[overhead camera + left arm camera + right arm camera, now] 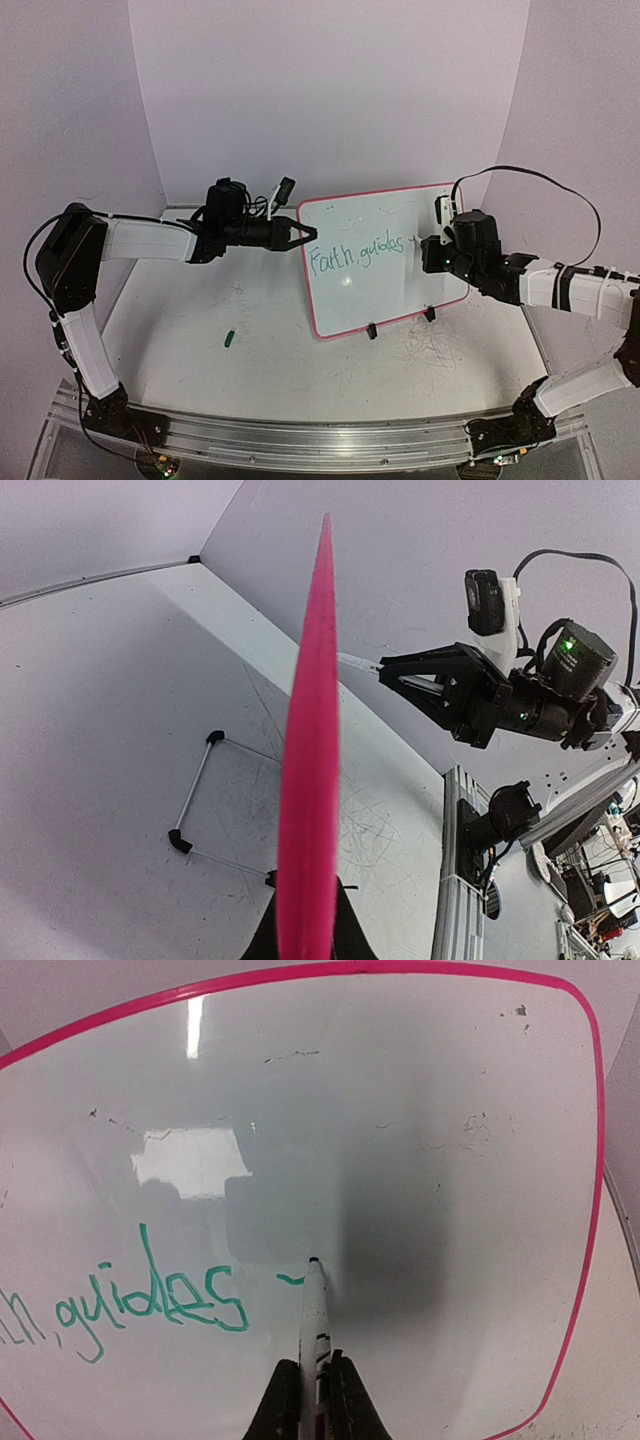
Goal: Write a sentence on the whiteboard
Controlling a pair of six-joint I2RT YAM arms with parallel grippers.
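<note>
Top view, surroundings: a small green cap (229, 338) lay on the scuffed table (180, 300), left of the whiteboard (390, 290) and well apart from it.
Top view, board: it stood right of centre, leaning back on two black clip feet (371, 331), with a pink-red frame around it.
Top view, writing: the sentence (358, 256) ran in thin green and read roughly "Faith, guides".
Top view, tools: the left gripper (307, 236) was pinched on the board's left edge. The right gripper (432, 254) hung at the right side, and what it held was hard to make out here.
Left wrist view: the frame showed edge-on as a pink blade, hiding the written face. A thin rod (195, 785) joined two of the feet behind it.
Right wrist view, tool: the right gripper was clamped on a white marker (313, 1310), its tip at the surface beside a short green stroke (290, 1279), just right of "guides".
Right wrist view, unclear: the line's start was cut off at the left edge, and a glare patch (190, 1165) sat above it.
</note>
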